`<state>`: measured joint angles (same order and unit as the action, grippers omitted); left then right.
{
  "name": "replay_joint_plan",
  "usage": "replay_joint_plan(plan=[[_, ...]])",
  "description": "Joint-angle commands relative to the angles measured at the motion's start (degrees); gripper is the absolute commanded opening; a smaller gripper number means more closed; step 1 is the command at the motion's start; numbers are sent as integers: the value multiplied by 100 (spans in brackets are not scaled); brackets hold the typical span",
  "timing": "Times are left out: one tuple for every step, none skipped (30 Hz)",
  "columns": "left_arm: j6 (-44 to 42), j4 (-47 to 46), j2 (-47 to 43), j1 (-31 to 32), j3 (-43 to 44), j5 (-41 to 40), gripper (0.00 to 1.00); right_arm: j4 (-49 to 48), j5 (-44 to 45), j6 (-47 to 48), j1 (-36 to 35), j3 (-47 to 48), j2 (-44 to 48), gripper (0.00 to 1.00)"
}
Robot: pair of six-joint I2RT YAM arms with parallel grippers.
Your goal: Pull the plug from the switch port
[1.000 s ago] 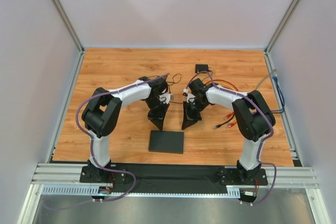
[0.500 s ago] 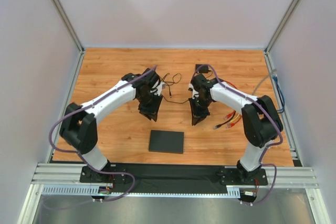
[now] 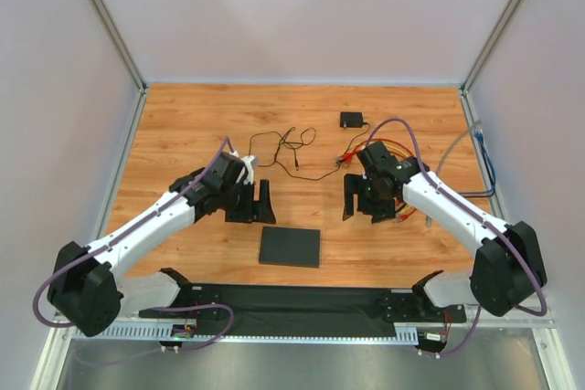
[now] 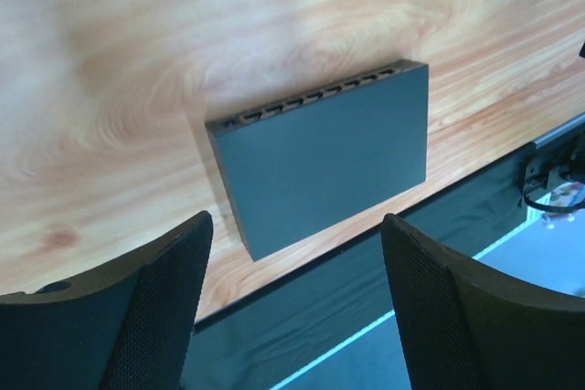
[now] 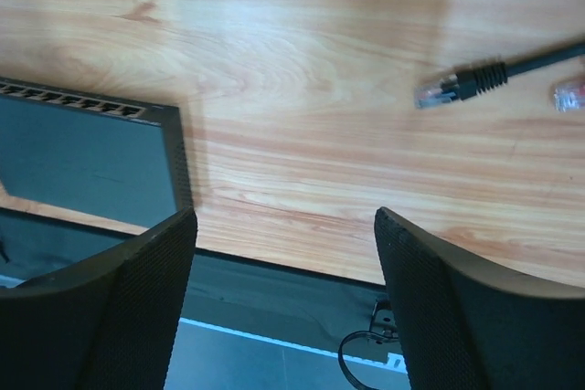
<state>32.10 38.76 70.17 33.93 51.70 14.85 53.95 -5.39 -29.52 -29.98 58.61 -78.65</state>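
Overhead view of a wooden table (image 3: 183, 134) with two robot arms reaching in from the near edge. The switch (image 3: 290, 247), a flat black box, lies flat on the wood near the middle, close to the dark strip that carries the arm bases. It sits between the two arms and touches neither.

My left gripper (image 3: 259, 205) hangs just beyond the switch's far left corner. Its jaws are spread wide and there is nothing between them. In the left wrist view the switch (image 4: 329, 157) fills the gap between the two dark fingers (image 4: 155, 317), with its row of small sockets along the edge facing away from the bases.

My right gripper (image 3: 366, 203) is off to the right of the switch, also spread wide and holding nothing. Its wrist camera catches one corner of the switch (image 5: 82, 157) at the left. A plug (image 5: 439, 90) with a clear tip, on a black cable (image 5: 539, 61), lies loose on the wood well apart from it. From overhead I cannot pick this plug out among the tangle of cables (image 3: 375, 148) beside the right arm.
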Motion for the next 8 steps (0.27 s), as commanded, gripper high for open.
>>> replay_joint_plan(plan=[[893,-1246,-651,-27,-756,290,82,-366,275,-265,-43,-541,323,81],[1017,-1649,-793,-18,-958,325,82,-446,258,-265,-43,-657,403,81],[1096,-1827,-951,-27,-1317,369,82,-534,153,-256,-43,-814,516,81],[1227,-1994,-1309,-18,-1503,369,83,-848,30,-248,-52,-1007,857,82],[1281,-2370,-1513,-18,-1688,387,83,-1052,-75,-247,-52,-1410,1069,82],[1325,-2547,-1733,-18,-2055,430,83,-1228,-259,-256,-43,-1570,1472,83],[1412,-2741,-2213,-18,-2242,483,86,-1656,-418,-239,-43,-1720,1693,85],[1457,-3360,-2488,-18,-2452,631,86,-1904,-567,-221,-43,-2069,1922,93]])
